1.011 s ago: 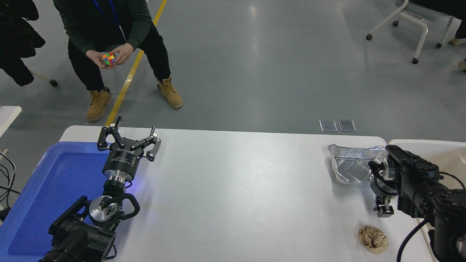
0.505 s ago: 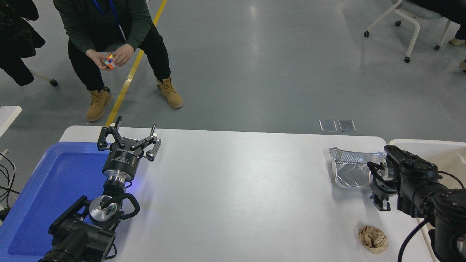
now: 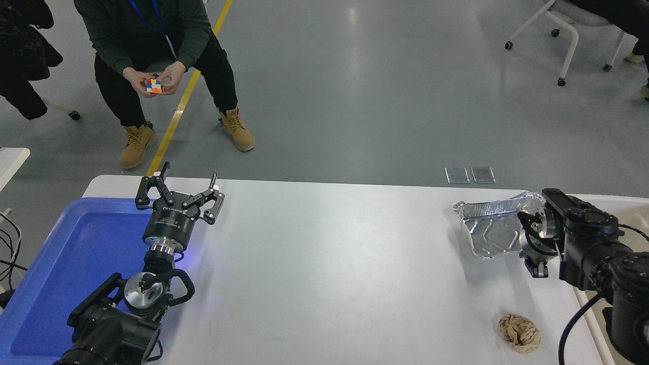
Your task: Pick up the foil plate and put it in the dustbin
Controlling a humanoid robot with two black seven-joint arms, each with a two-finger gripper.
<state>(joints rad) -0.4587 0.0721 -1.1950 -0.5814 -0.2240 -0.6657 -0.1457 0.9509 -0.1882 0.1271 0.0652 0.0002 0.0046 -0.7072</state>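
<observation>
Holding the foil plate (image 3: 489,229) by its right-hand edge, the right gripper (image 3: 533,242) has its jaws pinched on the rim; the plate looks tilted, inner face turned toward the camera, its far corner raised above the table (image 3: 324,263) near the far right corner. Shadow beneath suggests it is clear of the surface, though contact at the lower edge cannot be ruled out.

Dustbin (image 3: 616,215): only a pale strip of rim and tan inside shows at the right edge, just behind the right arm, beside the table end. Plate not yet over it.

Left gripper (image 3: 178,192): parked over the blue tray (image 3: 61,263) at lower left, jaws spread, holding nothing.

Handling judgement: thin crinkled foil, very light, no stiffness to speak of. It already looks dented and bent out of its rectangle. A rim pinch is the sensible hold since the rolled edge is the firmest part; squeezing harder will only crease it. Risk: it may flop or pivot about the pinch on a quick swing, or tear at the rim.

Crumpled brown paper ball (image 3: 518,332) lies near the front right edge, well apart from the plate. A person (image 3: 152,45) sits beyond the table turning a coloured cube (image 3: 153,84)
</observation>
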